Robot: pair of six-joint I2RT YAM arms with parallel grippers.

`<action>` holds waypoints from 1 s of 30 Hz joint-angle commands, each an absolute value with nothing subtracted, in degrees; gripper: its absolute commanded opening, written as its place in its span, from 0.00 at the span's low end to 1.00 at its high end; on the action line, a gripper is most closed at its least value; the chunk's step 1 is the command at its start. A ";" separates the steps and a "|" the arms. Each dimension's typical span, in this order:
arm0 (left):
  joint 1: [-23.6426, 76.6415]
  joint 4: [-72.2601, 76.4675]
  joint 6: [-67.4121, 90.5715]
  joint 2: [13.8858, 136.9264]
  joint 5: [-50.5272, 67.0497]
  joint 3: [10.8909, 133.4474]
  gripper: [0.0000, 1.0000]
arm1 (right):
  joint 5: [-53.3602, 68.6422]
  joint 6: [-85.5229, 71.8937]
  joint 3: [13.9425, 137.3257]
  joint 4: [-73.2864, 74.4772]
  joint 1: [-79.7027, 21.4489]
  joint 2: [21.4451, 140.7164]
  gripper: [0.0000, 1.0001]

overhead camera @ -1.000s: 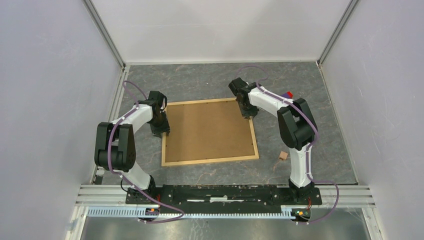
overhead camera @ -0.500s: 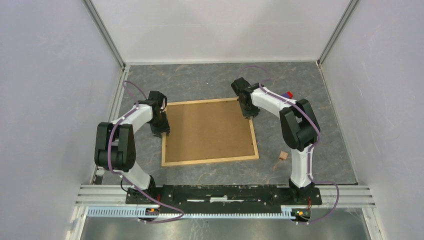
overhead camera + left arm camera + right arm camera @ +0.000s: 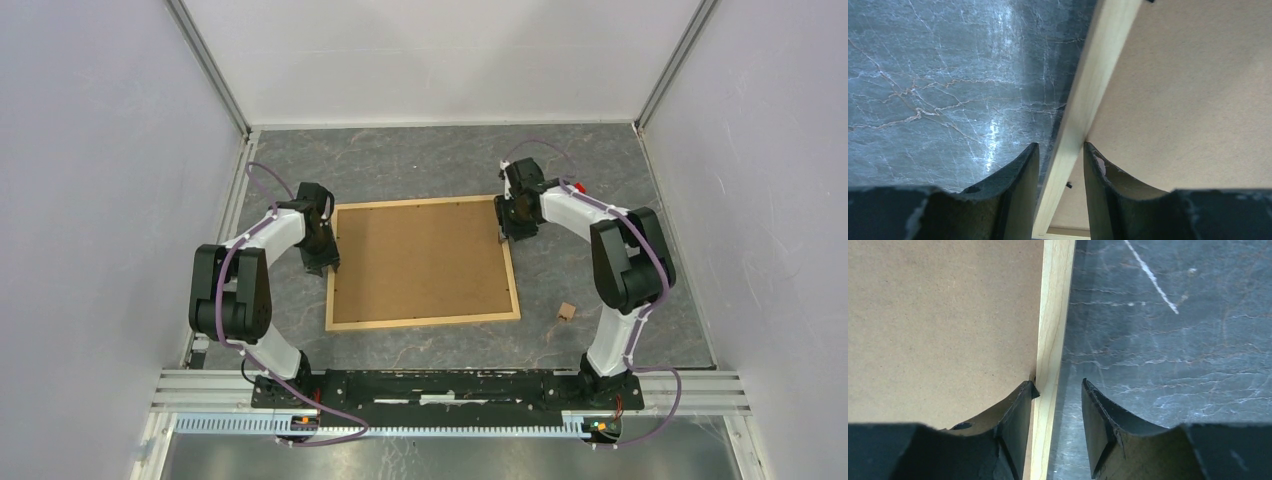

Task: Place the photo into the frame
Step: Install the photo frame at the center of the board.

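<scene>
The frame (image 3: 425, 322) lies back side up on the grey marbled table, its brown fibreboard panel (image 3: 420, 262) facing up inside thin light wood strips. The photo is hidden. My left gripper (image 3: 325, 265) stands open astride the frame's left strip (image 3: 1098, 65); in the left wrist view (image 3: 1060, 150) one finger is over the table and the other over the panel (image 3: 1188, 90). My right gripper (image 3: 507, 235) is open astride the right strip (image 3: 1055, 315) near the far right corner. In the right wrist view (image 3: 1058, 387) a gap shows beside the outer finger.
A small wooden block (image 3: 566, 312) lies on the table right of the frame's near corner. A red object (image 3: 578, 187) shows behind the right arm. Pale walls close in the table on three sides, and a metal rail (image 3: 450, 385) runs along the near edge.
The right arm has turned its gripper at the frame's right strip, and its jaws have widened. The left arm has not moved.
</scene>
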State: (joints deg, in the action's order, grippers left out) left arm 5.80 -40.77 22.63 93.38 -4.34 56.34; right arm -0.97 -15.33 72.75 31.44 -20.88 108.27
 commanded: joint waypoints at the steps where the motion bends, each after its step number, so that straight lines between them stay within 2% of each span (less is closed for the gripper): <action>1: 5.50 -40.54 23.12 93.79 -5.52 56.03 0.44 | 5.67 -10.31 68.57 25.65 -18.17 104.77 0.46; 5: 5.47 -40.43 23.12 93.71 -6.33 55.82 0.43 | 6.44 -9.81 69.14 26.15 -17.84 104.63 0.41; 8: 5.50 -40.25 23.14 94.02 -5.94 55.81 0.43 | 8.81 -10.70 69.04 26.36 -17.27 103.00 0.45; 11: 5.45 -40.06 23.20 94.48 -5.14 55.88 0.42 | 5.87 -11.34 70.44 29.05 -17.33 102.50 0.45; 19: 5.45 -40.01 23.20 94.65 -4.89 55.98 0.41 | 2.20 -11.25 71.90 30.49 -18.40 104.10 0.34; 30: 5.45 -39.87 23.20 94.75 -4.23 56.07 0.40 | 2.62 -12.34 72.16 28.41 -18.79 105.09 0.37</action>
